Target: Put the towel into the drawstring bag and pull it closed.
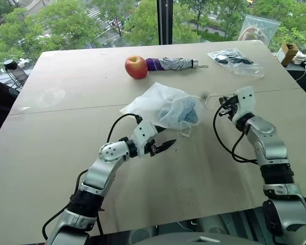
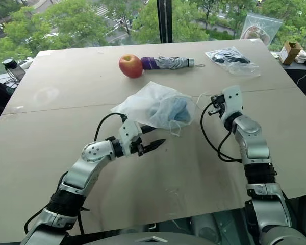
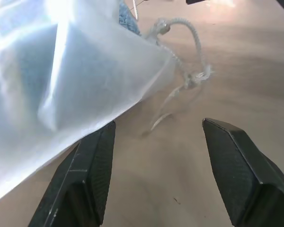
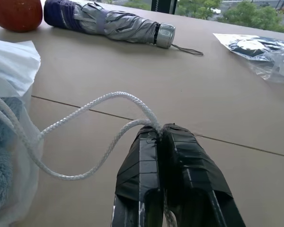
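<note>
Left gripper (image 3: 156, 156) jaws apart above table (image 3: 246, 71); drawstring bag (image 3: 61, 90) over one finger, knotted cord (image 3: 189, 71) ahead.

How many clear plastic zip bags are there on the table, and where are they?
2. One plastic zip bag lies flat at the far right of the table, right of the umbrella. The other bag stands behind it at the table's edge.

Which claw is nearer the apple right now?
Left, narrowly. The left claw is open, below the apple, with the drawstring bag between them. The right claw sits off to the side, shut on the cord.
</note>
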Controlling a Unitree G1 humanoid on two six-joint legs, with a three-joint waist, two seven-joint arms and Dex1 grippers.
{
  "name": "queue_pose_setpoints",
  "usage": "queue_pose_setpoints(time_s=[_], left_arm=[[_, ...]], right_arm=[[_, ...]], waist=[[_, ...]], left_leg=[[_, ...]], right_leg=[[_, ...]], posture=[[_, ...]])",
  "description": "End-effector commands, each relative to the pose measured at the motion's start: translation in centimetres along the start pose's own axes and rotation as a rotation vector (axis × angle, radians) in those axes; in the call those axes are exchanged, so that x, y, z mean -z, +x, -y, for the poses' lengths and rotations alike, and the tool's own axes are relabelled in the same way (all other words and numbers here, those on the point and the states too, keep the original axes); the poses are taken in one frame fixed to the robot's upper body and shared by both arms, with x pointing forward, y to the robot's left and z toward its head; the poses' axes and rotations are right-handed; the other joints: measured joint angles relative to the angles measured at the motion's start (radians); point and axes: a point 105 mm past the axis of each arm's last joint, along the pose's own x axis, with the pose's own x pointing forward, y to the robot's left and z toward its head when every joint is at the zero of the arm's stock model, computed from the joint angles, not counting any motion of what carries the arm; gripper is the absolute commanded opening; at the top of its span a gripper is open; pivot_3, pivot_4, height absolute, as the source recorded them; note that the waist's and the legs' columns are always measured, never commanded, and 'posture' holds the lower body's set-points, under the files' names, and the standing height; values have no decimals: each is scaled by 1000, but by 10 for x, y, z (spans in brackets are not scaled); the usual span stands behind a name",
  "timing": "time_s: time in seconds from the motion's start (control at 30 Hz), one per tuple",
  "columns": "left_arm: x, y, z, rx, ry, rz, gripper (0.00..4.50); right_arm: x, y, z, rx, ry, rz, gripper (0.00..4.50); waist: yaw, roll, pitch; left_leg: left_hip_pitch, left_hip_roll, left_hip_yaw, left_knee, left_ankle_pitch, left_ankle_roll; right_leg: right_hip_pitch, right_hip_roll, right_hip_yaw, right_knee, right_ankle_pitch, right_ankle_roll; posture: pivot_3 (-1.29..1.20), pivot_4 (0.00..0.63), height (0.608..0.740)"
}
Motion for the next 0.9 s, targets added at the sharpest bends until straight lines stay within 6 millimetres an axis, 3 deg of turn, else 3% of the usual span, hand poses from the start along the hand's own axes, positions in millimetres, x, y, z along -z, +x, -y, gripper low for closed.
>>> queue_pose_setpoints(time_s=[0.03, 0.7, 0.8, 0.9], left_arm=[[-5, -1, -7, -21, 42, 29, 2975], [-3, 55, 5, 83, 56, 91, 2975], [-3, 55, 3, 69, 40, 96, 1811], [-3, 53, -3, 19, 47, 100, 81]], right_arm=[[-19, -4, 5, 22, 3, 68, 0], [-18, -4, 2, 22, 1, 65, 0], [-18, -5, 2, 24, 2, 65, 0], [-18, -5, 3, 27, 3, 65, 0]], waist=[[0, 0, 0], [0, 0, 0], [0, 0, 0], [0, 0, 0]], left_leg=[[0, 0, 0, 0, 0, 0], [0, -1, 0, 1, 0, 0], [0, -1, 0, 1, 0, 0], [0, -1, 0, 1, 0, 0]], right_leg=[[0, 0, 0, 0, 0, 0], [0, 0, 0, 0, 0, 0], [0, 0, 0, 0, 0, 0], [0, 0, 0, 0, 0, 0]], posture=[[0, 150, 740], [0, 150, 740], [0, 150, 740], [0, 150, 740]])
